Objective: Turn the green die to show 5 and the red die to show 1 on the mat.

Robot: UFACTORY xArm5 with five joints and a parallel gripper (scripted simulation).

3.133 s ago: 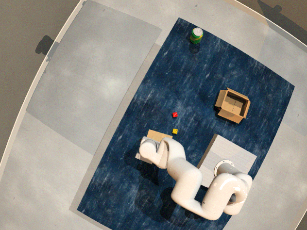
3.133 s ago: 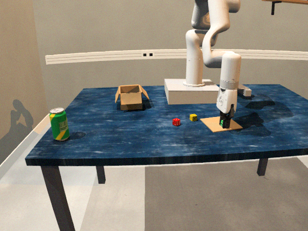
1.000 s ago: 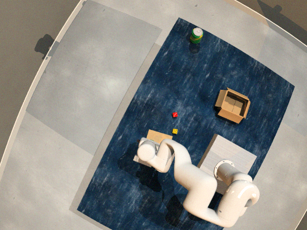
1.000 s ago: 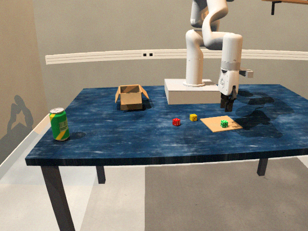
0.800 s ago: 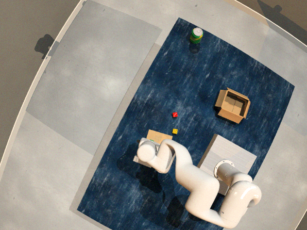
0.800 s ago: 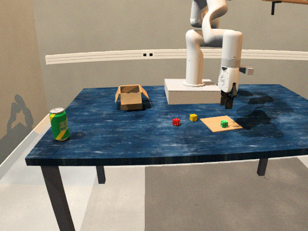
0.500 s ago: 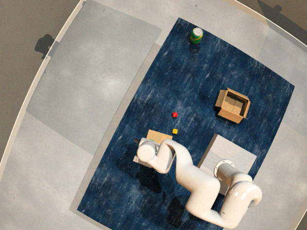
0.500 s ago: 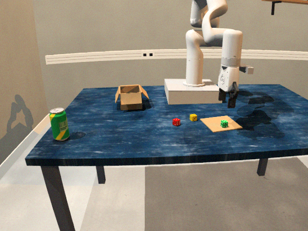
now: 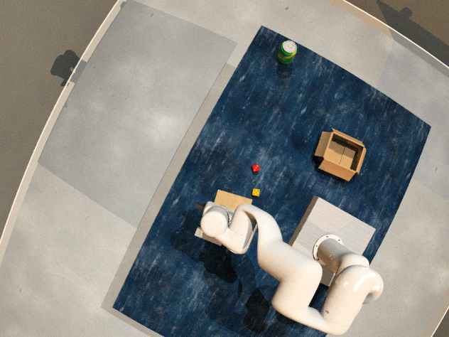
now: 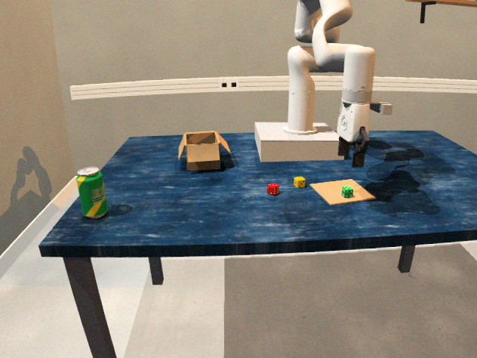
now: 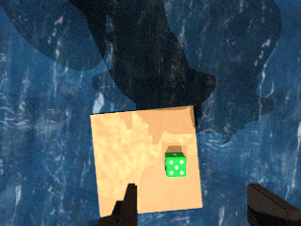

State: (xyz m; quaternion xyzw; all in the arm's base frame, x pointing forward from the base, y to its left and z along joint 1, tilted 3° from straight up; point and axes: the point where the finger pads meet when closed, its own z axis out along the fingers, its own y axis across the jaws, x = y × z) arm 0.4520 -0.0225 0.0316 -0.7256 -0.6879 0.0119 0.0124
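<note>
While my wide-open fingers (image 10: 352, 151) hold nothing, my arm (image 9: 290, 268) (image 10: 327, 50) points them down above the mat (image 9: 231, 199) (image 10: 340, 192) (image 11: 120, 163).

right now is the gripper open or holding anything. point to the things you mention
Gripper (image 10: 351, 155) (image 11: 192, 202): open, jaws wide apart and nothing between them, raised above the mat (image 10: 325, 191) (image 11: 120, 158) and the green die (image 10: 346, 192) (image 11: 175, 165).

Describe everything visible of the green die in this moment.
The green die is a small, opaque cube with white pips and slightly rounded edges. It sits flat on the tan mat, wholly inside its edges, nearer one side than the middle. The face turned up shows five pips. Its underside is hidden. Only the mat touches it; the open gripper is above, clear of it. In the top view the arm hides most or all of it.
</note>
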